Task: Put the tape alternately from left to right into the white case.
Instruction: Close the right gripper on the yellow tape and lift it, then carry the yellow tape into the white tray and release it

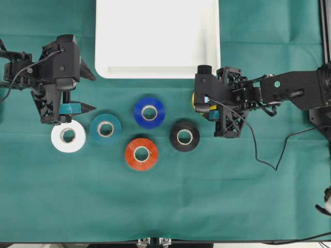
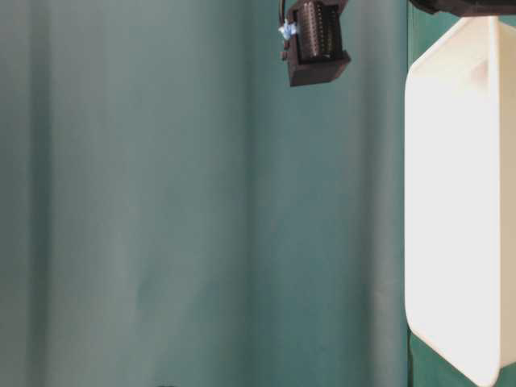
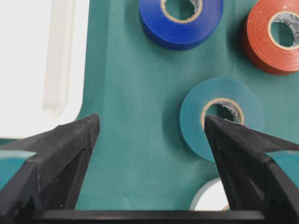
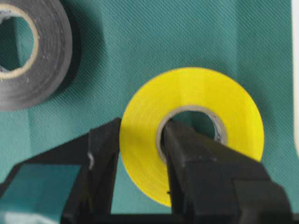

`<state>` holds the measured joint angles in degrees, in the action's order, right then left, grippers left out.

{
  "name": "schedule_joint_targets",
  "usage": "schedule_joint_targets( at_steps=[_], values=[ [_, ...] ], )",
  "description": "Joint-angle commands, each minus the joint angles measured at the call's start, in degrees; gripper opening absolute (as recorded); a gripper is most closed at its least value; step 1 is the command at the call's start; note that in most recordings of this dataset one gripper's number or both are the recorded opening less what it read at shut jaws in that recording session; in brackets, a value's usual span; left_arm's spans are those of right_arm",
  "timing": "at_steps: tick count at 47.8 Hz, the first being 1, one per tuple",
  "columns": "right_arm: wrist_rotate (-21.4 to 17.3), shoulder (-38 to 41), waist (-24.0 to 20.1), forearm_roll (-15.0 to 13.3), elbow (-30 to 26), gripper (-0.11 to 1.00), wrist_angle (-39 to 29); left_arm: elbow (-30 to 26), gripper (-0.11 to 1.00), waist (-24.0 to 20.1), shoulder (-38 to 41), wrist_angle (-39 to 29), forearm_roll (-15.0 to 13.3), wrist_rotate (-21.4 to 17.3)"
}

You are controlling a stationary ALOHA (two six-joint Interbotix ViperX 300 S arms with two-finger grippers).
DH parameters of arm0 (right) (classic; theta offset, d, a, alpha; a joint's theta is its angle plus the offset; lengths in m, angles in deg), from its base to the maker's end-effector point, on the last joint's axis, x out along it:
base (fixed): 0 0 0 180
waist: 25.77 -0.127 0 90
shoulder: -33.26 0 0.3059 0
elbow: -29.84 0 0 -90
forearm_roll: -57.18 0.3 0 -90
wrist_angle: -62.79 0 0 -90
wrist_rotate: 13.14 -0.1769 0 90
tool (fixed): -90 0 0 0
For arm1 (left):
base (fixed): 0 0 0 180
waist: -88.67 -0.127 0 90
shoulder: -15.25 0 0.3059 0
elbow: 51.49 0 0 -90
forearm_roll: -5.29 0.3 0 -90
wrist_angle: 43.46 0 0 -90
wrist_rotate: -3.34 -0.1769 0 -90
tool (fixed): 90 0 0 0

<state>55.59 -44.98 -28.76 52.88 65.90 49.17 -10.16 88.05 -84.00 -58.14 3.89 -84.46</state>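
Note:
The white case [image 1: 155, 72] lies at the table's back middle, with nothing in it. On the green cloth in front of it lie white tape [image 1: 68, 136], teal tape [image 1: 105, 128], blue tape [image 1: 149, 112], red tape [image 1: 141, 153] and black tape [image 1: 184, 136]. My right gripper [image 4: 142, 126] is shut on the yellow tape [image 4: 205, 91], one finger inside the core and the other against the outer wall. In the overhead view only a sliver of the yellow tape [image 1: 195, 99] shows past the right gripper [image 1: 199, 105]. My left gripper [image 3: 152, 119] stands open over bare cloth, between the case [image 3: 37, 56] and the teal tape [image 3: 194, 116].
The black tape [image 4: 51, 46] lies just left of the yellow roll. The blue tape [image 3: 159, 28] and red tape [image 3: 259, 42] lie ahead of the left gripper, and the white tape [image 3: 208, 200] lies beside its right finger. A cable trails across the cloth at the right.

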Motion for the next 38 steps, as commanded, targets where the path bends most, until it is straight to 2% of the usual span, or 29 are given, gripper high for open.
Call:
schedule_joint_targets(
  at_steps=[1,22,33,38],
  values=[
    [0.0,-1.3,0.0,0.0,-1.1,0.30,0.0,-0.5,0.75,-0.1,-0.4,0.3,-0.2,0.1],
    [0.1,-13.0,-3.2,0.0,-2.1,0.30,1.1,-0.5,0.75,-0.1,-0.4,0.2,-0.2,0.1],
    [0.5,-14.7,-2.5,-1.1,-1.8,0.30,3.2,-0.5,0.75,-0.1,-0.4,0.3,-0.3,0.1],
    [0.2,-14.5,-0.3,-2.0,-1.7,0.30,4.0,-0.5,0.75,-0.1,-0.4,0.2,-0.3,0.1]
  ],
)
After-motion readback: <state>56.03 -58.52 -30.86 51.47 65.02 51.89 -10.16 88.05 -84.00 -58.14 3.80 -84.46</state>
